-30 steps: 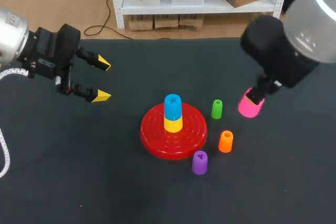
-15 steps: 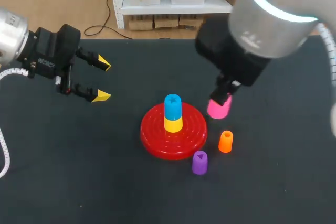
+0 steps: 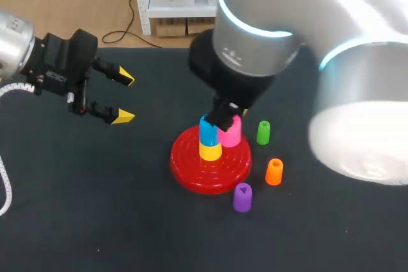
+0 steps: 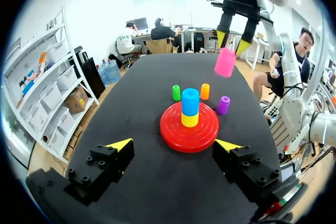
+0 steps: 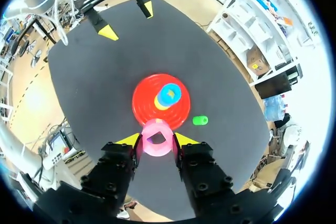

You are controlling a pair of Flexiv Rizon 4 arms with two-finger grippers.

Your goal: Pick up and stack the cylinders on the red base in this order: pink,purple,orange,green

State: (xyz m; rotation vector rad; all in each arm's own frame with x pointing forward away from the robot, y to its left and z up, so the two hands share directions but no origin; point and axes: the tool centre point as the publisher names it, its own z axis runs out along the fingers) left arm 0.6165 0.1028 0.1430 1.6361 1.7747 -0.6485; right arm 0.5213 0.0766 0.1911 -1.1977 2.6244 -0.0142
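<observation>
One pink cylinder (image 3: 231, 132), upright, gripped in right claw (image 5: 156, 140); stack (image 3: 209, 137) on base (image 3: 188, 173) sits at its 9 o'clock, lower. Left claw (image 3: 122, 97) released, well apart.

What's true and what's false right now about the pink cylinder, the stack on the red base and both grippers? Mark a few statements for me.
1. The right gripper is shut on the pink plastic cylinder. True.
2. The round red base carries a blue cylinder on a yellow cylinder. True.
3. The pink plastic cylinder rests on the blue cylinder. False: it hangs in the air in the gripper.
4. The left gripper holds the purple cylinder. False: it is open and empty; the purple cylinder stands on the black table.
</observation>
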